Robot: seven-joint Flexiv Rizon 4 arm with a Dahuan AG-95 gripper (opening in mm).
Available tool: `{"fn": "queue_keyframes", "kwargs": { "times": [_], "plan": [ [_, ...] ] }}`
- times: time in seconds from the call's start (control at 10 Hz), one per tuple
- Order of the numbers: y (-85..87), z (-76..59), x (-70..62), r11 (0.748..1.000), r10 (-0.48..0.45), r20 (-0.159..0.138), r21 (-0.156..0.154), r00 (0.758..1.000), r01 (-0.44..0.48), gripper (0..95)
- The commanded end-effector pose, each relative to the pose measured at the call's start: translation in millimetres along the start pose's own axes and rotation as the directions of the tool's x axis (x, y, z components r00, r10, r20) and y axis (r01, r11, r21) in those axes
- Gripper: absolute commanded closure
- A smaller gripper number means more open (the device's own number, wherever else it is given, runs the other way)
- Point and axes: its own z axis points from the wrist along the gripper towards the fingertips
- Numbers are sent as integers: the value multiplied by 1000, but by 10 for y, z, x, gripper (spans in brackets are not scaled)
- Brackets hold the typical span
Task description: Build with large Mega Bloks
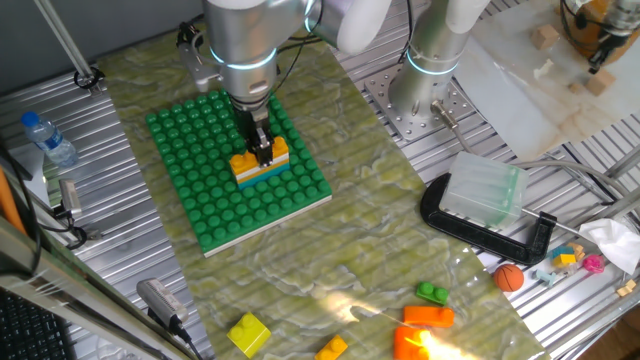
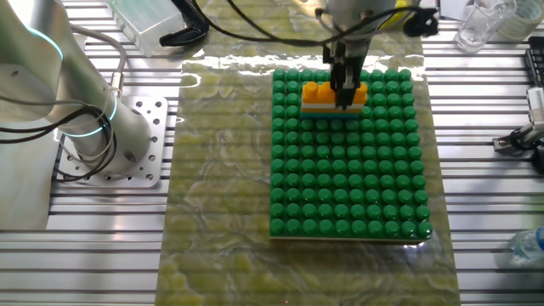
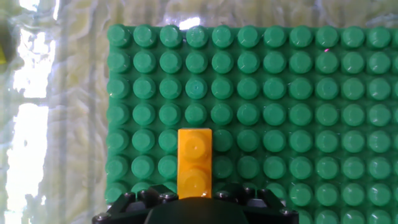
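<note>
A green studded baseplate [image 1: 215, 205] lies on the mat; it also shows in the other fixed view [image 2: 348, 187] and the hand view [image 3: 280, 106]. On it stands a short stack: a yellow-orange brick [image 1: 244, 160] on a white layer on a cyan brick [image 1: 256, 178]. In the other fixed view the stack [image 2: 319, 95] sits near the plate's far edge. My gripper [image 1: 262, 150] comes straight down on the yellow-orange brick [image 3: 194, 158] with its fingers [image 2: 346, 85] closed on the brick's sides. Loose bricks lie at the mat's near end: yellow [image 1: 248, 333], green [image 1: 432, 293], orange [image 1: 428, 316].
A black clamp [image 1: 485, 232] and a clear plastic box [image 1: 484, 188] sit right of the mat. A water bottle [image 1: 48, 138] lies at the left. A second arm's base [image 1: 430, 95] stands behind. Small wooden cubes [image 1: 545, 38] lie at the far right.
</note>
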Motion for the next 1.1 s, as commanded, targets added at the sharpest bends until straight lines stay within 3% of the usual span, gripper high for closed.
{"fn": "queue_keyframes", "kwargs": {
  "times": [0.1, 0.2, 0.5, 0.7, 0.8, 1.1],
  "plan": [
    [39, -74, -20, 1000, 25, 0, 3, 1000, -25, 570],
    [80, -101, -19, 1000, 30, -3, 4, 1000, -30, 950],
    [173, -151, 83, 1000, 25, -10, 8, 1000, -25, 950],
    [199, -164, 112, 999, 21, -9, 35, 1000, -20, 950],
    [185, -155, 123, 998, 17, -12, 67, 1000, -16, 950],
    [118, -105, 215, 997, 3, -19, 77, 1000, -2, 950]
  ]
}}
